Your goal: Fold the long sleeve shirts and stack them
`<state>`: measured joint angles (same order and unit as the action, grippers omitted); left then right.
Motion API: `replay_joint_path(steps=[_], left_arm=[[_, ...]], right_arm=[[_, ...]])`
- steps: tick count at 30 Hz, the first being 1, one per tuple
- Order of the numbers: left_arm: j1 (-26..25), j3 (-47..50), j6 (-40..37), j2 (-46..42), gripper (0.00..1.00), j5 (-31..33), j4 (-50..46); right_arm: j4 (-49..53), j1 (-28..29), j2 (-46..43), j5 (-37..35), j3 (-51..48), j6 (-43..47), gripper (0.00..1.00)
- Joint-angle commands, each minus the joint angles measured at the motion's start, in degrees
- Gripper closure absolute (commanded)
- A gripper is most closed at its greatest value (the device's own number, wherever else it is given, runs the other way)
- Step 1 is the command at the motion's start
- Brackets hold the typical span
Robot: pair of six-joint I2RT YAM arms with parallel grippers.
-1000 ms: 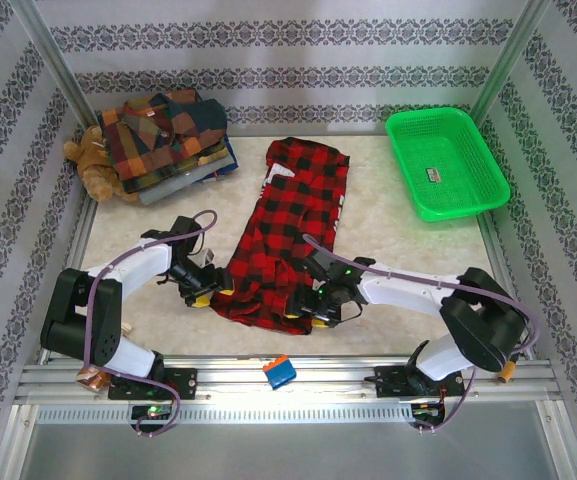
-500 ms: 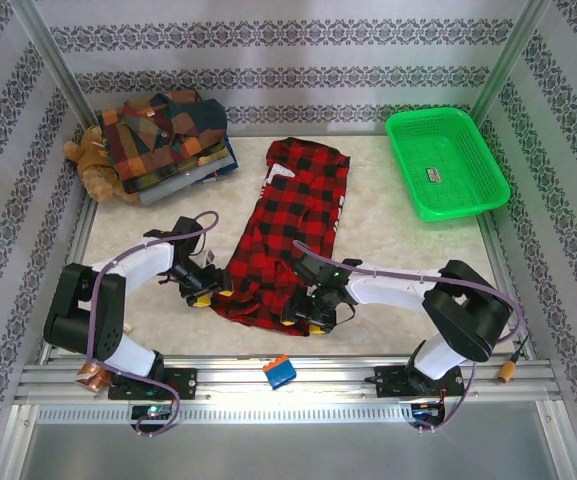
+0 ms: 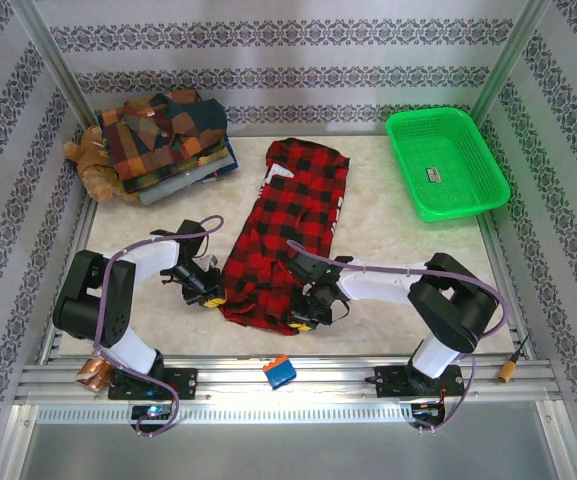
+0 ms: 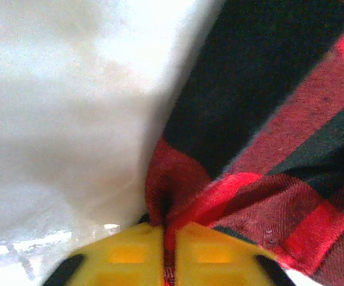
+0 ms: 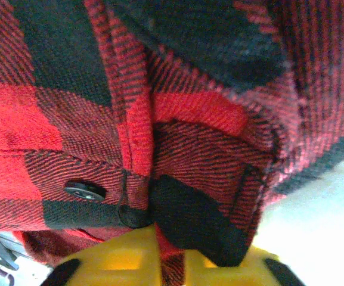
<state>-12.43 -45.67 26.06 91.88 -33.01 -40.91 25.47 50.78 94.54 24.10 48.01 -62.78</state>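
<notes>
The red shirt (image 3: pixel 290 225) lies flat in the middle of the table (image 3: pixel 398 260). Its long axis runs from the hem at about 6 o'clock, nearest the arms, up to the collar end at 12, leaning a touch toward 1.

Both grippers are down at the hem. The left gripper (image 3: pixel 211 297) sits at the 9 o'clock corner of that edge. Its wrist view shows the yellow fingers (image 4: pixel 124 259) pressed together with a ridge of red cloth pinched between them. The right gripper (image 3: pixel 298 319) is at the 3 o'clock end of the same edge, on the cloth itself. In its wrist view its jaws are also closed tight on a fold of check beside a button (image 5: pixel 85 190).

So each arm has one near corner, and all the rest of the shirt stretches away from them toward 12. I'd judge the coming move is a lift and carry of the hem toward 12, along the long axis, to lay it over the collar end. The two arms need to travel evenly, or the fold will skew.

The stack (image 3: pixel 168 140) of folded plaid shirts waits at about 10 o'clock from the red one, well apart and on the left arm's side.
</notes>
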Motion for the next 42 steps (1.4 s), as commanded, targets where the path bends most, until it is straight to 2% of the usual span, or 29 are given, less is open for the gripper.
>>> replay_joint_path(steps=[1, 3, 14, 20, 25, 34, 42], left_arm=[[-0.7, -1.4, -1.0, -1.8, 0.98, -0.2, -1.7], [-0.8, -3.3, -0.8, -3.3, 1.0, -1.3, -2.6], [-0.6, -15.3, 2.6, -3.0, 1.0, -6.9, -2.6], [0.0, -21.0, 9.8, -0.1, 1.0, -11.3, 6.6], [0.1, -28.9, 13.6, 4.4, 1.0, -11.9, 11.4], [0.8, -41.9, 13.0, 13.6, 1.0, -8.9, 12.2], [1.0, -50.7, 12.3, 21.2, 1.0, -7.7, 13.0]], right_arm=[[3.0, 0.4, -1.7, -1.1, 0.4, 0.4, 0.94], [3.8, 0.2, -3.7, -1.3, 0.8, 0.6, 1.0], [8.7, -5.9, -11.3, -2.6, 7.7, 3.3, 1.0], [10.5, -12.4, -12.7, -2.0, 12.4, 6.9, 1.0], [12.2, -18.3, -12.2, -0.5, 16.9, 10.6, 1.0], [14.3, -28.2, -6.1, 2.8, 24.9, 18.0, 1.0], [17.4, -34.0, 3.4, 5.1, 33.8, 24.8, 1.0]])
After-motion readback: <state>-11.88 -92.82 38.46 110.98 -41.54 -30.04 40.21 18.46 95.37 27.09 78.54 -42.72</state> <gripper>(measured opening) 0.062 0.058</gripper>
